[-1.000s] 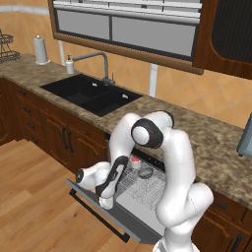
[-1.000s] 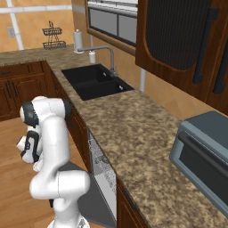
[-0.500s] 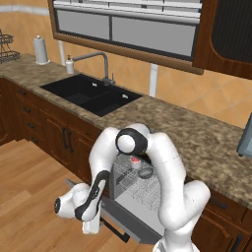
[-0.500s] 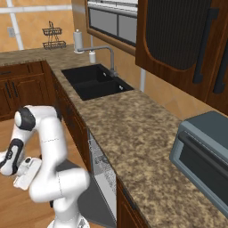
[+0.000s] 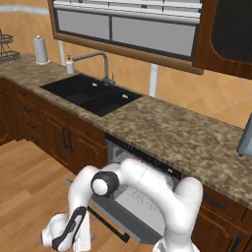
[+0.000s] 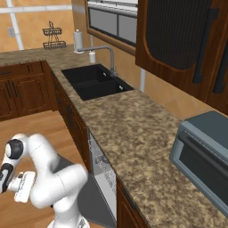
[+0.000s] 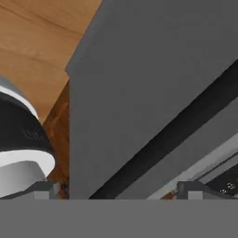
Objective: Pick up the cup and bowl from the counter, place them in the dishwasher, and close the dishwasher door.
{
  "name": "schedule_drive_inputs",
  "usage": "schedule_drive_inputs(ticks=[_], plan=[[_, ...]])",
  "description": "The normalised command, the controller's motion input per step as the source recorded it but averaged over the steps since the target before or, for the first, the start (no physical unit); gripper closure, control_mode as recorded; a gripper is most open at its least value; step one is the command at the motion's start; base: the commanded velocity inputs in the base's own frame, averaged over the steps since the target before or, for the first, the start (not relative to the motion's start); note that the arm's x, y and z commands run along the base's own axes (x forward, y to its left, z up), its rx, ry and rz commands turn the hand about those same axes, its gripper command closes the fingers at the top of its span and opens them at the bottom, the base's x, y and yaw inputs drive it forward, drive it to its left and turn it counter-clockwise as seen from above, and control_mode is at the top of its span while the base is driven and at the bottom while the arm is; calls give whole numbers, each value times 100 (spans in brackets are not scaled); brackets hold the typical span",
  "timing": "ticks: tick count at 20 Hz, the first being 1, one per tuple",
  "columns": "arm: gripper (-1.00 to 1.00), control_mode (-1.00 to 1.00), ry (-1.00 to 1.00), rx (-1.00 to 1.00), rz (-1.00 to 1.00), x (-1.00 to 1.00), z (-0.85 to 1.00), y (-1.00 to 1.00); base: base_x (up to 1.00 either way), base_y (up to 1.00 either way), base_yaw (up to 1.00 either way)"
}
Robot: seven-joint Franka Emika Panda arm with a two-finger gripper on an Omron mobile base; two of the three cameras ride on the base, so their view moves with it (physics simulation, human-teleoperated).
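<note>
The gripper (image 7: 116,193) was spread wide, holding nothing, low by the dishwasher door (image 7: 139,93) (not shut yet).

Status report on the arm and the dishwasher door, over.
Gripper open, empty, low beside the dishwasher door. Door down, bar handle near the hand. Cup and bowl not made out. Nothing seen blocking the door.

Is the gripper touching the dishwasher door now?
Cannot tell. In the hand view the dishwasher door and its black handle sit close before the gripper, whose jaws stand wide, but no view plainly shows contact or a gap.
</note>
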Motion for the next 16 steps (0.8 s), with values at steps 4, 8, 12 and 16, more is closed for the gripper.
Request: schedule_drive_inputs(ticks=[4,8,12,16], plan=[[-100,-100,0,-14,0,85,-46,-47,0,0,0],[-100,-100,0,-7,0,96,-47,-62,0,0,0],[-100,-100,0,-4,0,100,-29,-81,0,0,0],[-100,-100,-2,0,10,100,0,-100,0,0,0]])
